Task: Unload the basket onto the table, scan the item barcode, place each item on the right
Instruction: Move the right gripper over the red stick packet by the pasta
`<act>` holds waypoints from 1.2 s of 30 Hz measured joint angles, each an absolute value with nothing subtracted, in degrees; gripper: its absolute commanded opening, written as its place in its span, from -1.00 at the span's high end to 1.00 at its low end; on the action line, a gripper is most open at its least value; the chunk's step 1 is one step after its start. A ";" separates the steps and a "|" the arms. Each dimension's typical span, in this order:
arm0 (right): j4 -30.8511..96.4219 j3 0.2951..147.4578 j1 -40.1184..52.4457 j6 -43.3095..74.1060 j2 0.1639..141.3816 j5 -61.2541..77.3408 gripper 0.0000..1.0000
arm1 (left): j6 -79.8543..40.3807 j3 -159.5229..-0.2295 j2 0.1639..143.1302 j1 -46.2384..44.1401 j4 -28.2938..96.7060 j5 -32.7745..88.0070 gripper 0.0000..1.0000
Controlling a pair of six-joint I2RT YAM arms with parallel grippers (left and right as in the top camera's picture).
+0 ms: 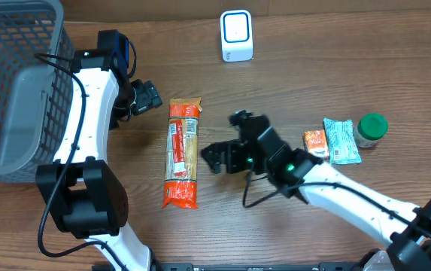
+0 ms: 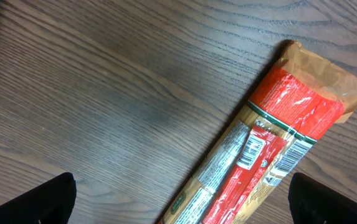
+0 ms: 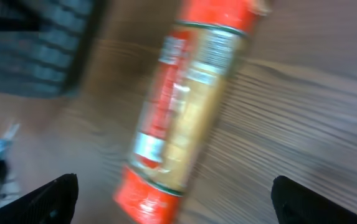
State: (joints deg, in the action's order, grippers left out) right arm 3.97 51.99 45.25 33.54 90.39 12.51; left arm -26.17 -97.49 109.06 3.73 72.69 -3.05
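The item, a long red and tan pasta packet (image 1: 181, 154), lies flat on the wooden table, lengthwise front to back. My left gripper (image 1: 146, 98) hangs open near its far end, to the left of it. In the left wrist view the packet (image 2: 259, 149) runs diagonally with a barcode (image 2: 251, 148) facing up, and the gripper (image 2: 181, 205) holds nothing. My right gripper (image 1: 226, 138) stands open just right of the packet, apart from it. The right wrist view is blurred; the packet (image 3: 184, 106) lies between and beyond the wide-spread fingertips (image 3: 50, 199). A white scanner (image 1: 236, 35) stands at the back.
A grey mesh basket (image 1: 12, 83) fills the far left. At the right lie an orange packet (image 1: 314, 141), a teal packet (image 1: 341, 141) and a green-lidded jar (image 1: 371, 128).
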 measured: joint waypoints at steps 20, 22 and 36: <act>19.92 68.58 50.98 34.59 91.37 11.27 0.38 | -26.17 -97.49 109.08 3.73 72.69 -3.03 -0.99; 20.29 71.53 51.00 34.50 92.64 11.11 0.38 | -26.17 -97.49 109.08 3.73 72.69 -3.03 -1.00; 13.82 72.51 51.81 34.50 110.19 10.20 0.38 | -26.17 -97.49 109.08 3.73 72.69 -3.05 -0.99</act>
State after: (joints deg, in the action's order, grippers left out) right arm 13.82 72.51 51.81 34.50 110.19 10.20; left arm -26.17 -97.49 109.08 3.73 72.69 -3.05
